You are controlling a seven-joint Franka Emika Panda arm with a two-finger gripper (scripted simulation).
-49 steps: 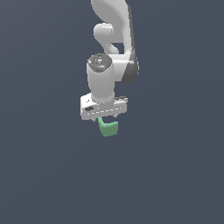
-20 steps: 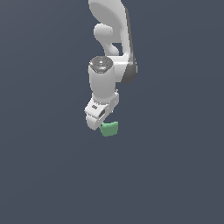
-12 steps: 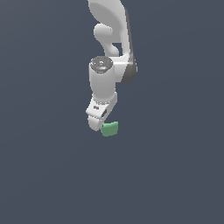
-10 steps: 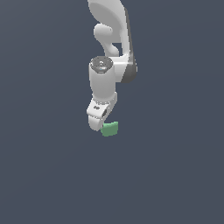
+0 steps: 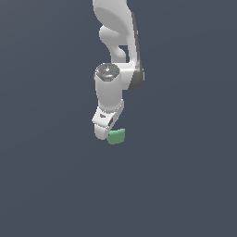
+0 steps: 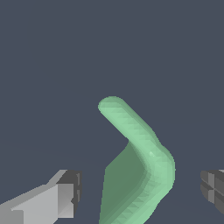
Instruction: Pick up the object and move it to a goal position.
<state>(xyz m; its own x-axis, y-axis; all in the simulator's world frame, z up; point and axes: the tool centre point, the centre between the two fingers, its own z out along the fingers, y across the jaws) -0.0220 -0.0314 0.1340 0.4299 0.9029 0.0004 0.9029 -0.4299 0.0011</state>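
Hanging from the white arm (image 5: 115, 28) over a plain dark grey floor (image 5: 46, 185), the gripper (image 5: 105, 131) points down with the green block (image 5: 116, 136) just below it, a little toward the exterior view's right. In the wrist view the block (image 6: 138, 168) lies between the two fingers (image 6: 65, 194), a bent, rounded shape with a gap of floor on either side, so the jaws stand wide apart and hold nothing. Whether the fingertips reach down to the block's level cannot be told from the exterior view.
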